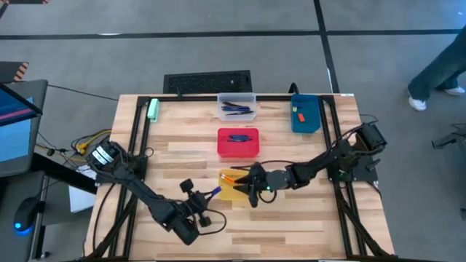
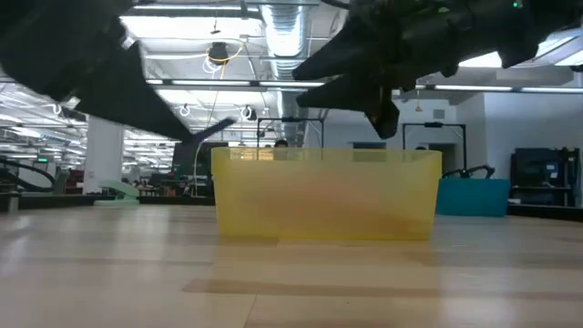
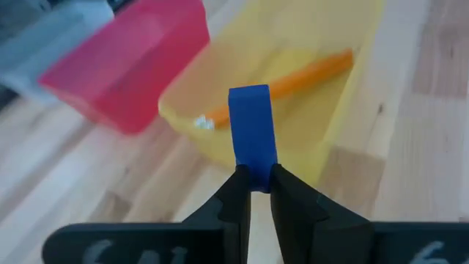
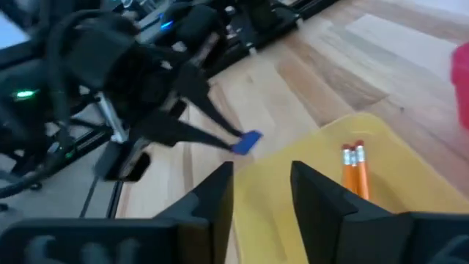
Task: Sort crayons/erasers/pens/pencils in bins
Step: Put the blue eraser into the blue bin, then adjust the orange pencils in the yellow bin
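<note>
Left end effector point(image 3: 254, 192) clamped on a short stubby blue eraser point(image 3: 251, 132), just left of the shallow yellow plastic bin point(image 1: 234, 186), right end effector point(image 4: 261, 183) parted and empty above that bin, three long orange pencils point(image 4: 354, 167) lay inside.

Even, bright light falls from ceiling strips point(image 2: 228, 84) seen in the low view, leaving only soft, faint shadows on the tabletop point(image 1: 291, 225). The yellow bin point(image 2: 326, 193) glows translucent there. Both wrist views are soft: the red bin point(image 3: 124, 66) and the far arm point(image 4: 124, 66) blur.
</note>
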